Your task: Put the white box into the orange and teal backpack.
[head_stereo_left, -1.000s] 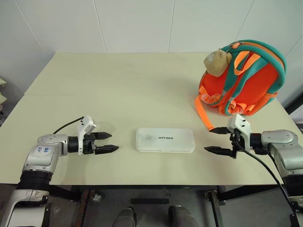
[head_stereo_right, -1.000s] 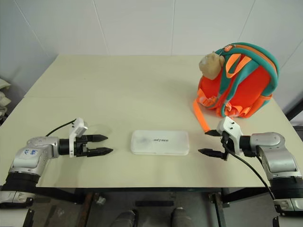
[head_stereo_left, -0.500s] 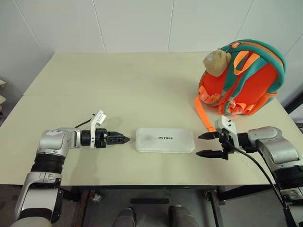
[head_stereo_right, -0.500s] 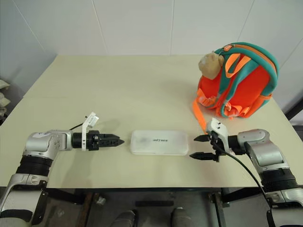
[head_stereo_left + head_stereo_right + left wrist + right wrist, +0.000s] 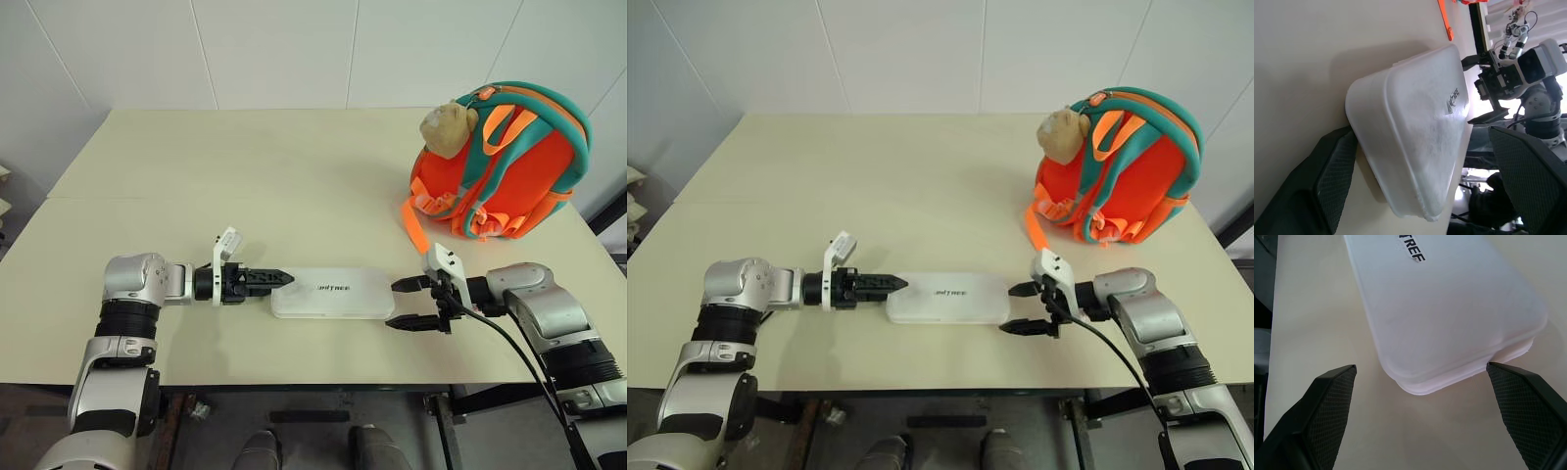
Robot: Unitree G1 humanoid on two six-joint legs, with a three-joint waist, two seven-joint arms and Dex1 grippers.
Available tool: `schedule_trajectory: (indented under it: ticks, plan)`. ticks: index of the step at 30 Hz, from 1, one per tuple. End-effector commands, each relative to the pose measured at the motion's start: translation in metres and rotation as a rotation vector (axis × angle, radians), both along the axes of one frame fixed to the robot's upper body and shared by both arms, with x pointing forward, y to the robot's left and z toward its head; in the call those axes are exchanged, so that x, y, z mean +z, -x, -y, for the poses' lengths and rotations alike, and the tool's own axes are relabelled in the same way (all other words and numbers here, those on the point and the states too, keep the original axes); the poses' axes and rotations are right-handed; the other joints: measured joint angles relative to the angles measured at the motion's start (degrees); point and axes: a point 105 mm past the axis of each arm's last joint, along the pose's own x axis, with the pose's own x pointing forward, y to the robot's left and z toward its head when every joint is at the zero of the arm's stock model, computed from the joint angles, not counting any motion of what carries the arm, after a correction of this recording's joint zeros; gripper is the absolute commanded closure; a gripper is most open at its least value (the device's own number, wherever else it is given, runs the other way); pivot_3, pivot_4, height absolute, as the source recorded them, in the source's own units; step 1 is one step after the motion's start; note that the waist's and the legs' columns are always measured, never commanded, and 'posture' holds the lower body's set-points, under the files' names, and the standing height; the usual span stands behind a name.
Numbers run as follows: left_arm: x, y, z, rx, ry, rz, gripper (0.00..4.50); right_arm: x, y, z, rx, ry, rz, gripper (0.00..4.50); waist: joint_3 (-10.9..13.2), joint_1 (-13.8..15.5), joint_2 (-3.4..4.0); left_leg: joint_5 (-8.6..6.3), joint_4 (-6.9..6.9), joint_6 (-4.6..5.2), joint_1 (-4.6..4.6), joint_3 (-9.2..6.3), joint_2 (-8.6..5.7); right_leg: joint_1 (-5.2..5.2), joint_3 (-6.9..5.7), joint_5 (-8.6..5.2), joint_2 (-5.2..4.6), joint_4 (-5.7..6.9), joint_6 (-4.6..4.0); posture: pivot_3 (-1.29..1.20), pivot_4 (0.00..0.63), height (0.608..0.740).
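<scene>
1. Head views: the white box is seen lying flat on the table, near its front edge and about midway across. Its long axis is laid left to right, so one short end is turned to each arm, and the dark lettering on its lid is read upright from the robot's side.
2. The orange and teal backpack is seen standing at the far right of the table, well apart from the box, with a tan plush head at its top and an orange strap trailing down toward the box's right end.
3. The left gripper is pointed right, its black fingertips reaching over the box's left end; from here its fingers are seen nearly edge-on.
4. The right gripper is pointed left with its fingers spread wide, just beside the box's right end; no hold on the box is seen.
5. Left wrist view: the box's short end is seen between the two widely parted fingers, one lying against the table beside the box. Whether the box is touched cannot be told; nothing is clamped.
6. Right wrist view: the box's other short end is seen between two fingers set wide apart, the right-hand one's tip reaching its edge in view, the other clear of it
</scene>
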Motion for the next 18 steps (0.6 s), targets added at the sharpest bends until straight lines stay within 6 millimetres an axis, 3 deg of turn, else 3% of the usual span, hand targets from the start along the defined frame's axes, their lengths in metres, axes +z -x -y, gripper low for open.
schedule_trajectory:
  ticks: [1,11,14,18]
  plan:
    - [-0.010,0.010,0.004,-0.031,-0.022,-0.070,0.04,0.009,0.001,-0.009,0.037,-0.020,0.050,0.00,0.00,0.06,0.00,0.00,0.00,0.00,0.00,0.00,0.00,0.00,0.00,0.00,0.00,0.00,0.00,0.00,0.150,0.740]
    - [-0.007,-0.004,0.021,0.011,0.061,-0.066,0.04,0.009,0.001,-0.014,0.037,-0.039,0.065,0.00,0.00,0.32,0.00,0.02,0.05,-0.03,-0.01,-0.02,-0.03,0.04,0.00,0.02,-0.02,0.00,0.02,0.00,0.150,0.740]
    - [-0.006,-0.003,0.022,0.013,0.077,-0.071,0.57,0.008,0.002,-0.011,0.026,-0.039,0.066,0.00,0.00,0.21,-0.01,0.02,0.05,-0.04,0.00,-0.02,-0.03,0.04,-0.01,0.02,-0.01,0.01,0.02,0.00,0.150,0.740]
    - [-0.006,0.003,0.021,-0.011,0.079,-0.085,1.75,0.006,0.004,-0.008,0.020,-0.034,0.069,0.00,0.00,0.13,-0.01,0.02,0.03,-0.05,-0.03,-0.02,-0.03,0.00,0.00,0.02,-0.01,-0.01,0.02,0.00,0.150,0.740]
